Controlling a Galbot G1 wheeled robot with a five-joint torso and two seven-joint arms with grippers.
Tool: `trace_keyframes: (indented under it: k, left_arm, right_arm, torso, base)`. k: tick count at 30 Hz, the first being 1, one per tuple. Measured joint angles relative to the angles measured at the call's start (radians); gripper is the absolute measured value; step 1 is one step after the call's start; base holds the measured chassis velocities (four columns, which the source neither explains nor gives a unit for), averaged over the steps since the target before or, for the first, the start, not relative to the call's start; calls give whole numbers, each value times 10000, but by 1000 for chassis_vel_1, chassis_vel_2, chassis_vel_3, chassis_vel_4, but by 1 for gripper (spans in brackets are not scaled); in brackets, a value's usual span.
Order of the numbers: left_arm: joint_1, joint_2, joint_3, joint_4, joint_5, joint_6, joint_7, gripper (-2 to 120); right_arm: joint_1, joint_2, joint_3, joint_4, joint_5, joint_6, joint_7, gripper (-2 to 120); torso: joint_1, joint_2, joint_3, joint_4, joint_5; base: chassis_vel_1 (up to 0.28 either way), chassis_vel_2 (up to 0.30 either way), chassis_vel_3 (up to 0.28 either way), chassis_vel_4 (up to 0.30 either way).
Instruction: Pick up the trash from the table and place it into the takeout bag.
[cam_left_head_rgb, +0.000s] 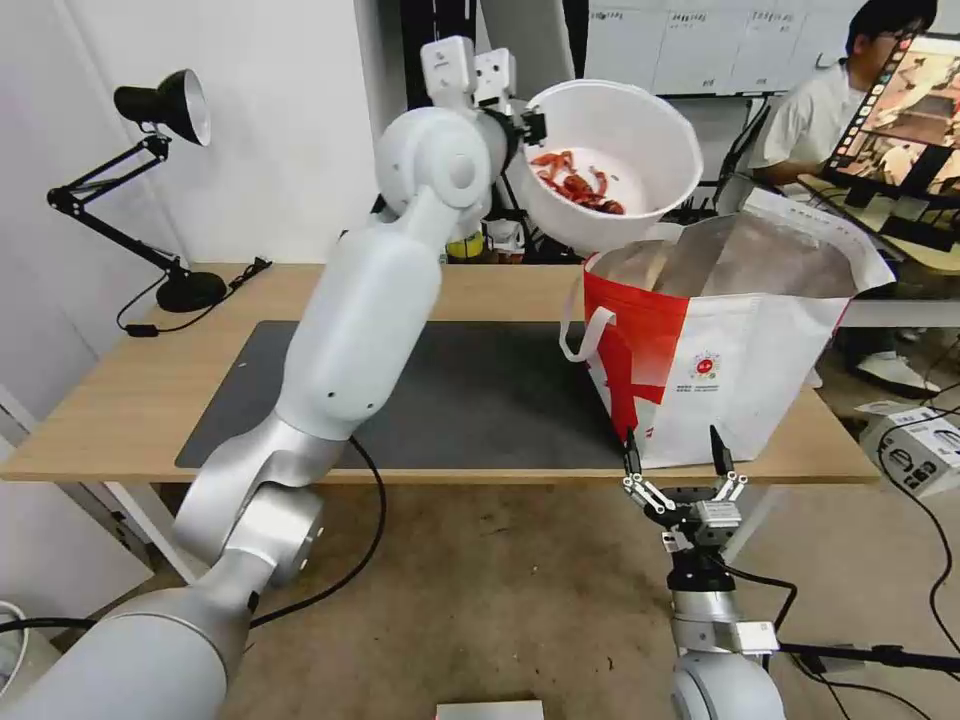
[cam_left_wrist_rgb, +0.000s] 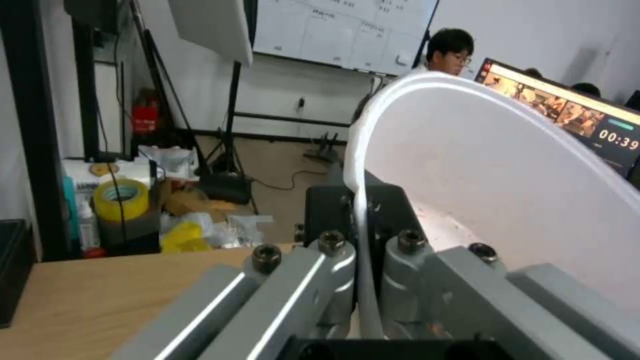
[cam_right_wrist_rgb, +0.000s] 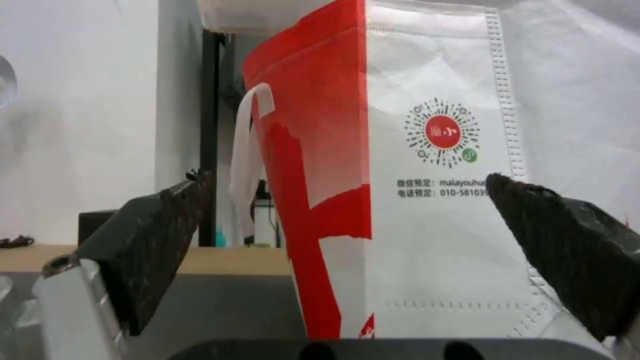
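Left pincer (cam_left_head_rgb: 528, 127) clamps tilted white bowl's (cam_left_head_rgb: 640, 140) rim above takeout bag (cam_left_head_rgb: 740, 330).

Bright, even indoor light; wrist views perhaps slightly soft.

Red, white and silver over pale wood

The white bowl (cam_left_head_rgb: 610, 160) holds red scraps (cam_left_head_rgb: 578, 185); the takeout bag (cam_left_head_rgb: 700, 370) is red and white, silver foil inside, with a round red logo (cam_right_wrist_rgb: 443, 132) ringed by what look like dots. The desk (cam_left_head_rgb: 130, 400) is light wood under a dark grey mat (cam_left_head_rgb: 480, 400); black lamp (cam_left_head_rgb: 165, 105).
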Motion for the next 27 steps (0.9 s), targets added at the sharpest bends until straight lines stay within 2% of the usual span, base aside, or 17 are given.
trace_keyframes:
  k: [4, 14, 27]
  left_arm:
    - [-4, -292, 298, 161, 214, -158, 3, 0]
    - [51, -349, 1341, 481, 581, -826, 85, 0]
    - [335, -325, 1844, 534, 849, -1735, 373, 0]
  right_arm:
    - [35, 13, -8, -40, 1, 0, 0, 100]
    - [52, 84, -51, -105, 3, 0, -1, 100]
    - [40, 172, -68, -124, -12, 12, -10, 100]
  torso:
    - [0, 0, 0, -1, 0]
    - [0, 0, 0, -1, 0]
    - [0, -1, 0, 0, 0]
  base:
    - [0, 0, 0, 0]
    - [0, 0, 0, 0]
    - [0, 0, 0, 0]
